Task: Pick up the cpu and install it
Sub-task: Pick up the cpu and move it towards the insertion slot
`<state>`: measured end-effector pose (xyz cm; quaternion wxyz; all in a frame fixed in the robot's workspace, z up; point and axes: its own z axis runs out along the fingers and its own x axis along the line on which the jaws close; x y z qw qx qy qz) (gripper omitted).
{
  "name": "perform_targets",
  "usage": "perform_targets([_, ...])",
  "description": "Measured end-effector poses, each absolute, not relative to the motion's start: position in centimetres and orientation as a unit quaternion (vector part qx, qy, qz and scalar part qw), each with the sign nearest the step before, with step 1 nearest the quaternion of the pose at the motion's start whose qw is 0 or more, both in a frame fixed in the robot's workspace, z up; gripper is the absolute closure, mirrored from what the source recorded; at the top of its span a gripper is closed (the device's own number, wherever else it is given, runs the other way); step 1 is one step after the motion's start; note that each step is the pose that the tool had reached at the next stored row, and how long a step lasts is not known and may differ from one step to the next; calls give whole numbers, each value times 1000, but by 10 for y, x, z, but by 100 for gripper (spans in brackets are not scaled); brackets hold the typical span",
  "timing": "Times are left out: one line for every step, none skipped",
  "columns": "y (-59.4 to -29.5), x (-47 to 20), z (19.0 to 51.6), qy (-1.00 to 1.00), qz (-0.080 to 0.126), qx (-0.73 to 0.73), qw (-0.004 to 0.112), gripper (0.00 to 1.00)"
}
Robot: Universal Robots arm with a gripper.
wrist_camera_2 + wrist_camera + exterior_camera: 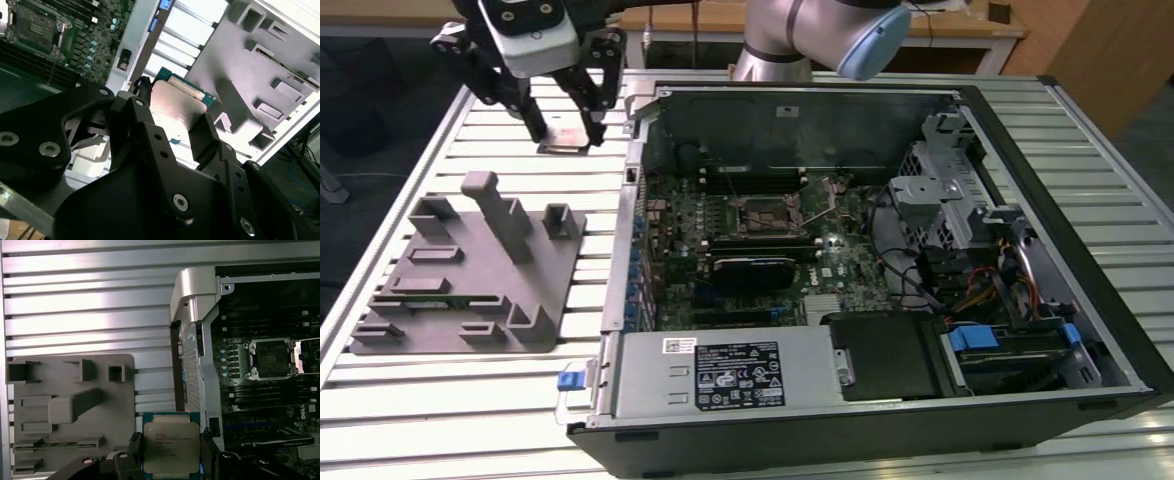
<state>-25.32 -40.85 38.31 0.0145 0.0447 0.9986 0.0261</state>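
Note:
The cpu (567, 139) is a small flat square chip with a silvery top, and it hangs level between the two black fingers of my gripper (566, 133), which is shut on it. It is held above the slatted table at the far end, on the exterior view's left of the open computer case (1047, 160). In both wrist views the cpu (171, 446) (179, 106) sits clamped by its edges. The bare cpu socket (757, 215) (272, 359) (32, 22) lies open on the motherboard inside the case.
A grey plastic tray with upright posts (467, 275) (65, 405) lies on the table beside the case. Inside the case are a black rectangular block (754, 272), a power supply (720, 375), drive cages and cables (974, 260). The case wall (192, 305) stands between cpu and socket.

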Motion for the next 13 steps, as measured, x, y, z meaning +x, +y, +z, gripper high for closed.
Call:
perform_targets([-408, -250, 383, 999, 26, 45, 14, 46])
perform_targets([-408, -247, 383, 999, 26, 45, 14, 46])
perform_targets([-408, -243, 383, 999, 26, 45, 14, 46])
perform_targets([-408, -240, 383, 999, 26, 45, 14, 46])
perform_targets([-408, -237, 383, 999, 26, 45, 15, 46])
perform_targets([-408, -233, 383, 999, 26, 45, 14, 46])
perform_targets([-407, -230, 383, 999, 26, 45, 14, 46])
perform_targets([-407, -226, 383, 999, 26, 45, 14, 46])
perform_targets([-407, -223, 383, 999, 26, 45, 14, 46])
perform_targets([-407, -219, 383, 999, 26, 45, 14, 46])
perform_targets([-407, -215, 383, 999, 26, 45, 14, 46])
perform_targets([-407, -211, 383, 999, 26, 45, 14, 46])
perform_targets([-407, -207, 383, 999, 26, 45, 14, 46])
